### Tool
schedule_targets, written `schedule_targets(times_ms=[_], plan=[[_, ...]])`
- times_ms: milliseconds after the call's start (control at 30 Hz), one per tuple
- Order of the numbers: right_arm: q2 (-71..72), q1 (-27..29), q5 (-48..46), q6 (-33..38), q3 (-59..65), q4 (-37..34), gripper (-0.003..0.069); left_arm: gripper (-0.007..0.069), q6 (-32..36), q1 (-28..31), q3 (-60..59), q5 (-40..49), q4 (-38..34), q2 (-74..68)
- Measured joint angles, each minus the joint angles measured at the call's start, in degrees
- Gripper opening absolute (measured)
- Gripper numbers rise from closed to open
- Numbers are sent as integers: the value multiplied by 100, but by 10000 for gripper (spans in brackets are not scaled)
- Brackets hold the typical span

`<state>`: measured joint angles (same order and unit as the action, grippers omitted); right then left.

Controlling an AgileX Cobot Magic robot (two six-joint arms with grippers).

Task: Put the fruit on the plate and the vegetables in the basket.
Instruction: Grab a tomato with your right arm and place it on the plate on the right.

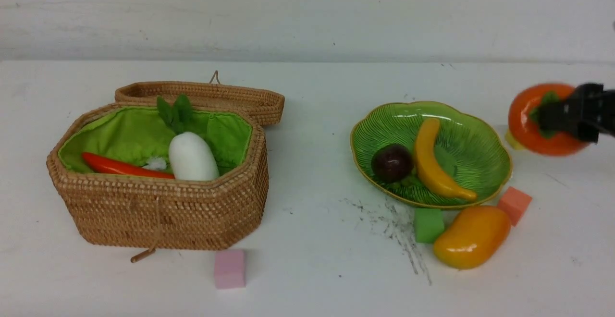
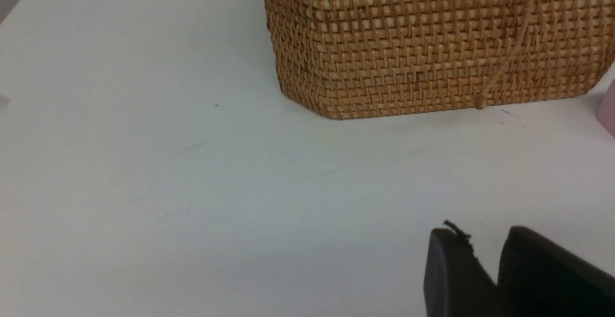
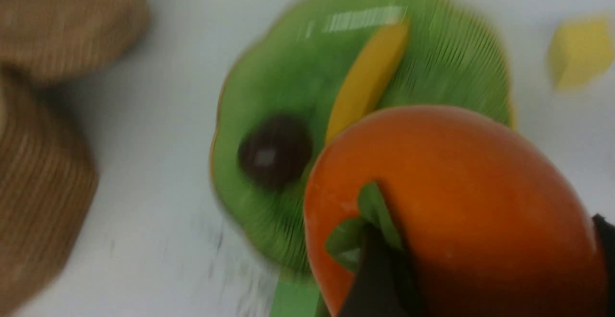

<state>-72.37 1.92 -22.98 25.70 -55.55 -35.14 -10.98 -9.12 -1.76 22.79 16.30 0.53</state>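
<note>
Pink foam cube (image 1: 229, 268) sits nearest, one of four cubes. One mango (image 1: 472, 236) waits outside the green ribbed plate (image 1: 485, 156) holding banana (image 1: 434, 162) and mangosteen (image 1: 391, 162). Right gripper (image 1: 559, 117) clamps the orange persimmon (image 1: 531, 120) near the table's right edge; left gripper (image 2: 485, 271) is barely parted, empty. Woven rattan basket (image 1: 158, 211) has radish (image 1: 193, 157) and pepper (image 1: 122, 165).

front faces table (image 1: 317, 278), wrists close

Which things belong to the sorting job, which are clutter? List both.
Job: basket, radish, pepper, plate, banana, mangosteen, mango, persimmon in right claw.
Clutter: pink cube, green cube, salmon cube, yellow cube.
</note>
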Motion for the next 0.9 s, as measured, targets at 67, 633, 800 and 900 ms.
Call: schedule_targets(times_ms=[67,633,800,900], plan=[[-412,0,820,49,-31,-413,517,149,0,0,0,0,0,0],[-3202,-142,-33,232,-1515,-1119,659,149,0,0,0,0,0,0],[-2979,-44,-417,141,-1523,-1114,671,153,0,0,0,0,0,0],[-2702,78,-807,-56,-1528,-1051,649,155,0,0,0,0,0,0]])
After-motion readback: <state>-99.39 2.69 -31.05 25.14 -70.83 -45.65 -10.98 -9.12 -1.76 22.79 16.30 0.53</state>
